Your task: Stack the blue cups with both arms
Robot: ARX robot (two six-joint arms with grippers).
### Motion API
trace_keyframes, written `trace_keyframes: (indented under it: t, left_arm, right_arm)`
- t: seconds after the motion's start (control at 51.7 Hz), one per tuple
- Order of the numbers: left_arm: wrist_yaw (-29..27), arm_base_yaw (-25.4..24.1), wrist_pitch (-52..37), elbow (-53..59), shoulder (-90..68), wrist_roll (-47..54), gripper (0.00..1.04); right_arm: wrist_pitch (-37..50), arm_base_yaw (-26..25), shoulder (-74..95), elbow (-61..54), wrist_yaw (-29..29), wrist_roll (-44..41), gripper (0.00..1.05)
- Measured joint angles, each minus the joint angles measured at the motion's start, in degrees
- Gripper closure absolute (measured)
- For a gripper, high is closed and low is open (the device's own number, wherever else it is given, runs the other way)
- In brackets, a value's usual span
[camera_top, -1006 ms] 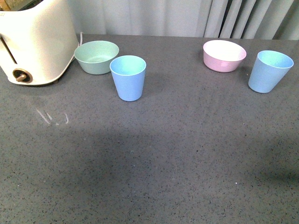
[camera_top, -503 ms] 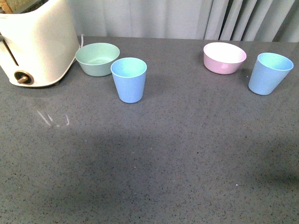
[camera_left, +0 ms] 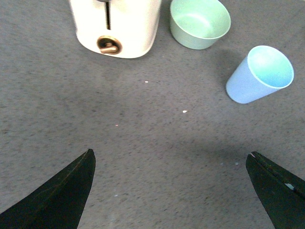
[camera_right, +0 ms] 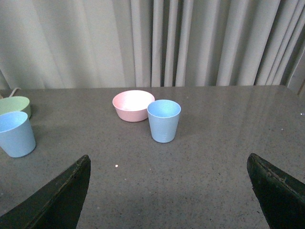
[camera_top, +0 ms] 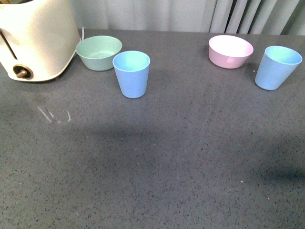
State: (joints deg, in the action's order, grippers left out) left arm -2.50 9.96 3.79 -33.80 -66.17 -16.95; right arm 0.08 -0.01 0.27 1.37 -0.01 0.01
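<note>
1. Standing upright with its mouth up, one light blue tapered plastic tumbler point(camera_top: 278, 67) sits just right of the pink round bowl point(camera_top: 230, 51) and slightly nearer the robot. Its twin, the second light blue tumbler point(camera_top: 131, 74), stands well left of the pink bowl, also upright.
2. Right gripper point(camera_right: 167, 157) — jaws spread wide, empty — faces the tumbler beside the pink bowl almost dead ahead, so this arm looks the nearer one to it.
3. Left gripper point(camera_left: 170, 153) is likewise splayed and holds nothing. The tumbler far from the pink bowl lies ahead of it but off its centre line, so that arm probably needs a sideways shift before closing in.
4. Both tumblers look matte and handleless, paler aqua inside, with the long axis vertical — a grasp from the side seems apt.
</note>
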Motion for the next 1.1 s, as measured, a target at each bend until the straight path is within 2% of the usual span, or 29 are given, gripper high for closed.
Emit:
trace_keyframes:
  t: [0.426, 1.103]
  left_arm:
    - [-2.1, 6.9, -1.1, -21.5, -29.4, -6.4, 0.09]
    - [-3.6, 8.7, 4.4, -39.1, -45.0, -11.6, 0.09]
  right_arm:
    - [0.0, 0.0, 0.0, 0.0, 0.0, 0.0, 0.09]
    - [0.0, 0.0, 0.0, 0.0, 0.0, 0.0, 0.09]
